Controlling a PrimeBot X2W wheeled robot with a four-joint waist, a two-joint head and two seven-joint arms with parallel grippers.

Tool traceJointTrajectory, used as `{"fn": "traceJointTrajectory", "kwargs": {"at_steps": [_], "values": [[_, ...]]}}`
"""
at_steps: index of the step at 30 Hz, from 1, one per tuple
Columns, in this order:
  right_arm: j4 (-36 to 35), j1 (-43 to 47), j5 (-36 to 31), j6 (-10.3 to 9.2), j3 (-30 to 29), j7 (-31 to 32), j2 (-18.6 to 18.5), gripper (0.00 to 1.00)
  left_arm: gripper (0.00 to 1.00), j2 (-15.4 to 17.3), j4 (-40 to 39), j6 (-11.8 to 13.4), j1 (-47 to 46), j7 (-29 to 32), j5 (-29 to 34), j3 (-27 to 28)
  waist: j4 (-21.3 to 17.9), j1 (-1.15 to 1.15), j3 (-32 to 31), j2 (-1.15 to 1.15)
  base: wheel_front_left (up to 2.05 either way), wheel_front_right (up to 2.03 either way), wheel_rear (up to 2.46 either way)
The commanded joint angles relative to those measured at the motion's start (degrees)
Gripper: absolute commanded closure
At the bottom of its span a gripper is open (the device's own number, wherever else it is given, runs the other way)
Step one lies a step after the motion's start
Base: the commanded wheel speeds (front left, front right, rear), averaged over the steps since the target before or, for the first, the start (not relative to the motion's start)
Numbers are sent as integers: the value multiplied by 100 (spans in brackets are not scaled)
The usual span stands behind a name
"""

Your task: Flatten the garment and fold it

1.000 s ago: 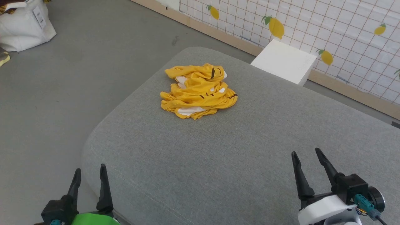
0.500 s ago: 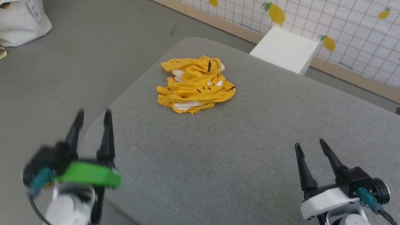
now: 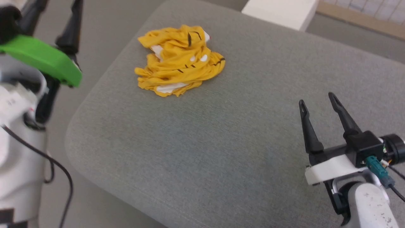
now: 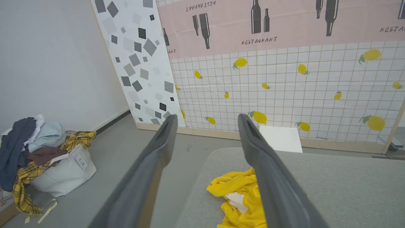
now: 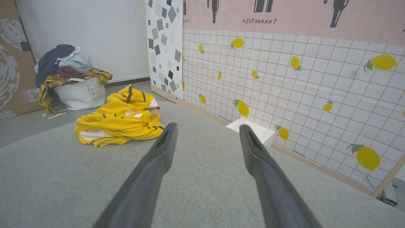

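Observation:
The garment (image 3: 178,60) is a crumpled bright yellow T-shirt with white patches and black stripes, heaped on the far left part of the grey cushion (image 3: 221,142). It also shows in the left wrist view (image 4: 240,196) and the right wrist view (image 5: 118,122). My left gripper (image 3: 55,9) is raised at the upper left, beyond the cushion's left edge, open and empty, its fingertips cut off by the frame. My right gripper (image 3: 316,98) hovers over the cushion's right side, open and empty, well away from the shirt.
A white box (image 3: 281,12) stands on the floor beyond the cushion's far edge, before a lemon-patterned wall (image 5: 284,79). A white bag piled with clothes (image 4: 47,158) sits on the grey floor to the left.
My left arm has risen sharply from the lower left to the upper left. The camera has tilted down, shifting the whole picture. The shirt lies unmoved on the cushion.

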Motion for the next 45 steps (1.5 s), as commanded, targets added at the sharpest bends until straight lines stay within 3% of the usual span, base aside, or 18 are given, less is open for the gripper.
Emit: {"fn": "traceJointTrajectory", "kwargs": {"at_steps": [1, 7, 17, 25, 33, 34, 36, 45], "values": [[-149, -123, -79, -9, 44, 61, -3, 0, 0, 121, 183, -37, -277, 83, -149, -74, -450, 0, 667, 0, 0, 0, 0], [-644, -238, -199, -9, 56, 266, -3, 0, 0, 446, 796, -37, -997, 411, -475, -620, -726, 0, 1178, 0, 0, 0, 0], [-997, -417, -227, -9, 84, 378, -3, 0, 0, 883, 1374, -38, -1372, 1138, -1301, -1604, -1081, 0, 1686, 0, 0, 0, 0], [-991, -550, -166, -9, 110, 334, -3, 0, 0, 1068, 1922, -28, -1312, 1971, -1710, -1874, -1320, 0, 1993, 0, 0, 0, 0], [-998, -640, -132, -9, 78, 300, -3, 0, 0, 1058, 2291, 249, -1108, 2677, -2092, -1814, -1524, 0, 2190, 0, 0, 0, 0], [-991, -646, -127, -9, 77, 292, -3, 0, 5, 1062, 2291, 254, -1089, 2702, -2114, -1812, -1541, 0, 2199, 0, 0, 0, 0], [-975, -662, -112, -9, 79, 283, -3, 0, 100, 1087, 2248, 246, -1087, 2597, -2103, -1787, -1573, 0, 2202, 0, 0, 0, 0], [-736, -628, 48, -9, 15, 126, -3, 0, 100, 1138, 2146, 154, -1198, 1844, -2133, -1553, -1615, 0, 1746, 0, 0, 0, 0]]}}
